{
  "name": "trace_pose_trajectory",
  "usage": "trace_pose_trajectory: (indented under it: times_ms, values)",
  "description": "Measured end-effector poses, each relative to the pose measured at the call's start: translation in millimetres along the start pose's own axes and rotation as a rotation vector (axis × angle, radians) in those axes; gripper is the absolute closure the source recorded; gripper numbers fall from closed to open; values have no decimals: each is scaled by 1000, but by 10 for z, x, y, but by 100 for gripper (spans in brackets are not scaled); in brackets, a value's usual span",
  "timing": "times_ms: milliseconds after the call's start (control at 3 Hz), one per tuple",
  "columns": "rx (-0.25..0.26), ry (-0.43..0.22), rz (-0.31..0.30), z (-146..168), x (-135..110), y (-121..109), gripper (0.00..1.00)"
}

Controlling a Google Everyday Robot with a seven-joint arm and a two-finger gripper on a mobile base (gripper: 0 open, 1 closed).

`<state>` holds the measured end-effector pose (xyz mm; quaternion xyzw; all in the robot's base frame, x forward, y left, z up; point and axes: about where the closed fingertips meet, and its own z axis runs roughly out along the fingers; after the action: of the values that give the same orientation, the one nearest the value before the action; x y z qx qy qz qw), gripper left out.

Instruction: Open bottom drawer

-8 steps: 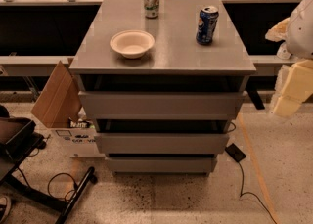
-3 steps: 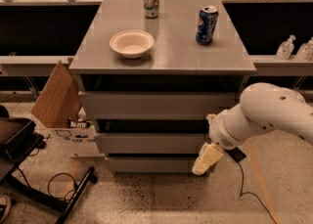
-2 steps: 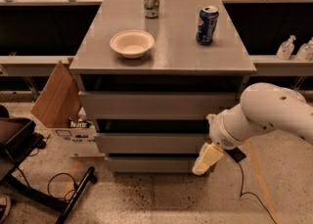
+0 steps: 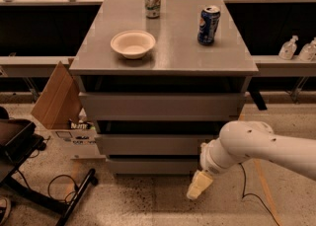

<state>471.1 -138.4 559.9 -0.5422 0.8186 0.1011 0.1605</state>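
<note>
The hand [image 4: 200,184] hangs low by the right front corner of the grey cabinet [image 4: 173,47], just beside the bottom drawer [image 4: 150,166], the cabinet's lowest front panel. The hand is fully open.

I can make out no whole word from here. The blue drinks can [image 4: 209,24], at 1 o'clock on the grey cabinet [image 4: 177,55], shows pale markings I cannot read. The white box [image 4: 74,133] at 8 o'clock carries dark print, too small to read. The cream tool [image 4: 200,184] hangs at 5 o'clock, near the cabinet's foot.
</note>
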Motion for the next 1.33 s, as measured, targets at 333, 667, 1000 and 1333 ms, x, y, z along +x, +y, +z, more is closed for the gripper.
trace_pose_trajectory:
  times_ms: [333,667,1000,1333]
  values:
    - [-32,57,2,849,358,21,0]
    - [-31,94,-48,1389,476,-37,0]
    - [-110,151,-60,2008,524,-48,0]
    - [-140,162,-50,2187,561,3,0]
